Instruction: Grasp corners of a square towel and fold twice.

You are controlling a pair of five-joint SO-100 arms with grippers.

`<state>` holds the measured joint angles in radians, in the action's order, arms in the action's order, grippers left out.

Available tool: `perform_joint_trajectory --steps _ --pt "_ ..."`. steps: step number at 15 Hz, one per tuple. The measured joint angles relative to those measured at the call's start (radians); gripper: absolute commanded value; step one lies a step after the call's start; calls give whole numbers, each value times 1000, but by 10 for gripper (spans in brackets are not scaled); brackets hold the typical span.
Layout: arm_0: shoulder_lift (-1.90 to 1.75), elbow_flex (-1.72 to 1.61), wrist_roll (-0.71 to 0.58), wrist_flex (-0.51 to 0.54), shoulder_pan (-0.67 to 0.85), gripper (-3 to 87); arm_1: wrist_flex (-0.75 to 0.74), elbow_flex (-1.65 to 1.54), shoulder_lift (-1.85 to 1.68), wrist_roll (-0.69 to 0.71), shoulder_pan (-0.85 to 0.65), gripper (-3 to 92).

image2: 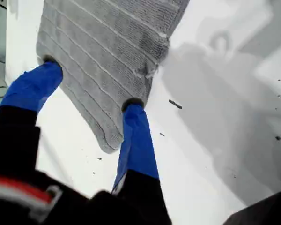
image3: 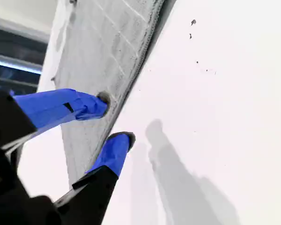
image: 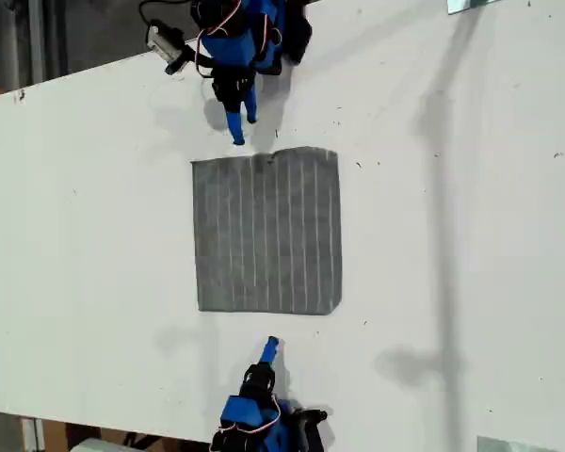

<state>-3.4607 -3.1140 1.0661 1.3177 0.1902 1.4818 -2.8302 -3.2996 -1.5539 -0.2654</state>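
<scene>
On the white table (image: 85,245), the towel (image: 267,231) was laid flat and unfolded near the middle of the exterior view, its pale stripes running from the far edge to the near edge. Two corners (image: 199,166) were seen on the exterior view's left and two on its right, all four lying flat on the surface. Above the towel's upper edge in the exterior view, slightly left of its middle, my first gripper (image: 243,127) was held with its jaws spread apart and nothing between them. Through the first wrist view, my first gripper (image2: 91,84) was seen over a rounded corner, near a small wrinkle (image2: 151,71) in the hem. Below the towel's lower edge, my second gripper (image: 271,347) was positioned, likewise parted and empty. Its fingertips (image3: 102,99) straddled the hem in the second wrist view. Contact with the cloth could not be determined for either gripper.
</scene>
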Motion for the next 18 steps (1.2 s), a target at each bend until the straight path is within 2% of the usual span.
perform_joint_trajectory --steps 1,2,3,4,5,6,9,10,11,12,15,18 --pt "0 3 8 3 5 90 -2 -11 5 9 0 180" --pt "0 28 101 9 114 96 -20 -34 11 21 12 179" --pt "0 28 173 9 313 91 -32 -44 9 26 31 179" --pt "-3 28 206 9 433 84 -41 -54 11 34 28 181" --pt "-2 28 235 9 422 89 -44 -66 12 40 41 187" --pt "0 28 288 11 416 132 -48 -71 14 41 51 206" --pt "0 23 285 2 416 189 -64 -71 31 71 58 323" --pt "2 11 255 -81 388 192 -98 -64 87 130 69 346" --pt "11 9 221 -147 376 192 -137 0 227 172 72 368" --pt "18 9 207 -160 376 193 -175 97 431 192 106 377" --pt "5 9 204 -132 350 186 -324 422 1108 233 284 374" --pt "0 9 204 -132 350 183 -393 463 1293 184 391 368"
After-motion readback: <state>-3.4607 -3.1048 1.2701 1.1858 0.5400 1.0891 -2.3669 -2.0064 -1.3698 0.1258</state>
